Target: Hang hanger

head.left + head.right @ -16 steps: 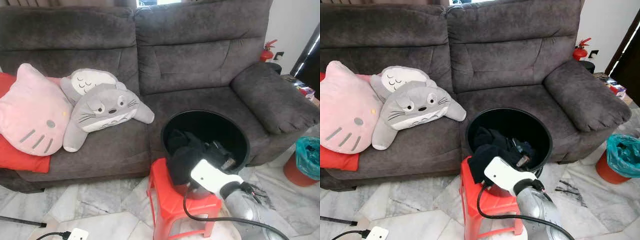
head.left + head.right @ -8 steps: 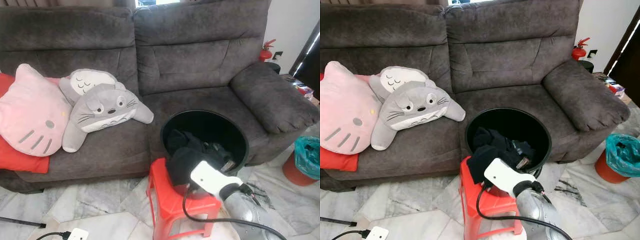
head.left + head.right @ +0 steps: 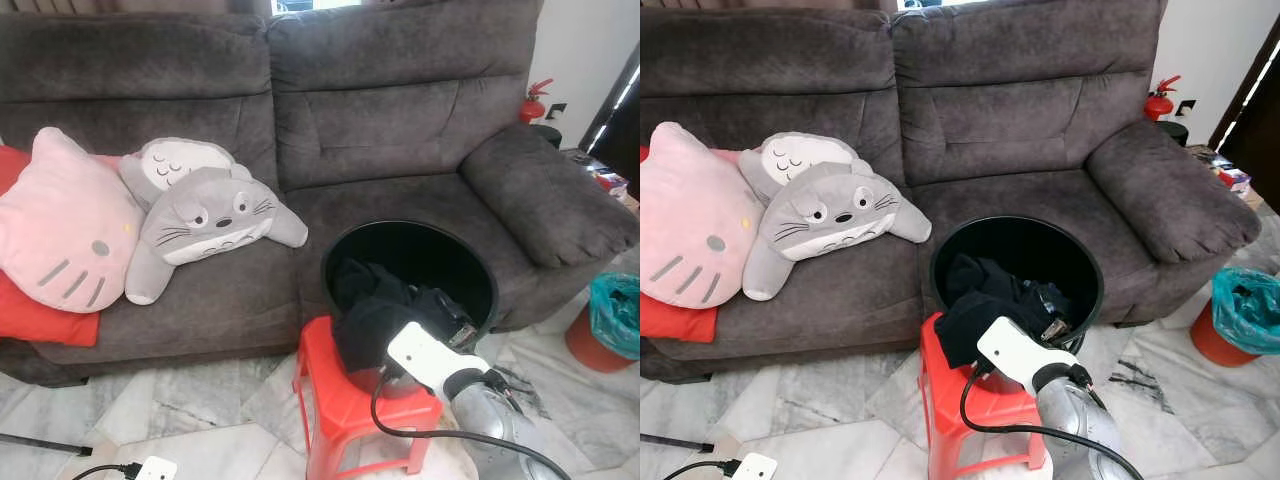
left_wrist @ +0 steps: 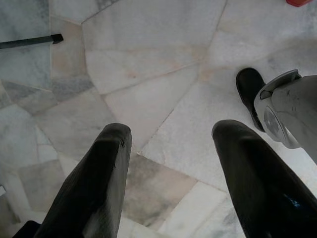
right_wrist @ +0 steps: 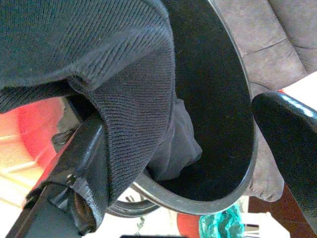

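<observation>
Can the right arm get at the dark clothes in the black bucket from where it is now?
Probably yes. The right pincer is already at the black bucket on the red stool, open, with one finger under a fold of the dark clothes. Nothing stands between them.

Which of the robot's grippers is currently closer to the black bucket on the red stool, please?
The right. The right gripper is at the black bucket, its fingers open among the dark clothes. The left gripper hangs open over the marble floor, away from it.
</observation>
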Available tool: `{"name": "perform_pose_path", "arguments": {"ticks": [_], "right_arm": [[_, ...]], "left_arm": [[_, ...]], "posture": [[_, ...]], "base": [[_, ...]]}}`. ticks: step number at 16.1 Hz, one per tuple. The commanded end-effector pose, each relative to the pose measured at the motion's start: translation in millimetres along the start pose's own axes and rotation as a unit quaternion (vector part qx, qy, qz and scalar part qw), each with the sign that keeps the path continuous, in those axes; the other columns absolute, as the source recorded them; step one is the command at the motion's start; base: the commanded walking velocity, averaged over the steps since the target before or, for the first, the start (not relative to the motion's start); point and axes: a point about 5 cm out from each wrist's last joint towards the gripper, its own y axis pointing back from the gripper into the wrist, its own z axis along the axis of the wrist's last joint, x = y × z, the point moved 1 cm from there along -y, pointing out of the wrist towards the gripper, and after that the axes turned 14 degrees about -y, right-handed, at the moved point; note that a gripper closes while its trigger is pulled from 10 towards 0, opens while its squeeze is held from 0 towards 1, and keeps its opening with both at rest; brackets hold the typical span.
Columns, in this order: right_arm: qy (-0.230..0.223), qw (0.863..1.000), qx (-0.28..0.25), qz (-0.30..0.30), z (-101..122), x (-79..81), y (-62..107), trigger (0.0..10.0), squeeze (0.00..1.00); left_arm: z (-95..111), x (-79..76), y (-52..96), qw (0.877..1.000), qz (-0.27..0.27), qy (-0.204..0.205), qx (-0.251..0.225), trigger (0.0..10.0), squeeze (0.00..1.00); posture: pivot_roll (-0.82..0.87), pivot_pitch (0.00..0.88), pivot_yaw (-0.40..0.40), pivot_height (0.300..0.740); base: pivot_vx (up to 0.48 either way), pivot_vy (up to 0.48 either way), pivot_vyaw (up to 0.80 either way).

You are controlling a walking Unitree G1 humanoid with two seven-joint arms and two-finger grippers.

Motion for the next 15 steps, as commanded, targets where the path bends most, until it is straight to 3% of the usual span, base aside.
{"name": "perform_pose_path", "arguments": {"ticks": [1, 7, 9, 15], "right_arm": [[-0.009, 1.000, -0.001, 0.004, 1.2, 0.7, -2.5, 10.0, 0.00], [-0.014, 1.000, -0.006, 0.003, 3.6, 2.3, -10.9, 10.0, 0.00], [-0.013, 1.000, -0.013, 0.009, 5.4, 3.2, -11.6, 0.0, 0.00], [-0.005, 1.000, -0.025, 0.016, 10.2, 5.3, -11.3, 0.0, 0.00]], "left_arm": [[-3.6, -0.2, 0.3, 1.000, -0.001, -0.003, 0.005, 10.0, 0.00], [-3.0, 0.2, 0.3, 1.000, 0.002, -0.003, 0.005, 10.0, 0.00], [-3.1, -0.2, 0.3, 1.000, 0.002, -0.003, 0.005, 10.0, 0.00], [-4.1, -1.2, 0.3, 1.000, 0.001, -0.004, 0.005, 10.0, 0.00]], "posture": [[-0.25, 0.000, 0.015, 0.740], [-0.24, 0.000, 0.016, 0.740], [-0.24, 0.000, 0.016, 0.740], [-0.24, 0.000, 0.013, 0.740]], "base": [[0.000, 0.000, 0.00], [0.000, 0.000, 0.00], [0.000, 0.000, 0.00], [0.000, 0.000, 0.00]]}}
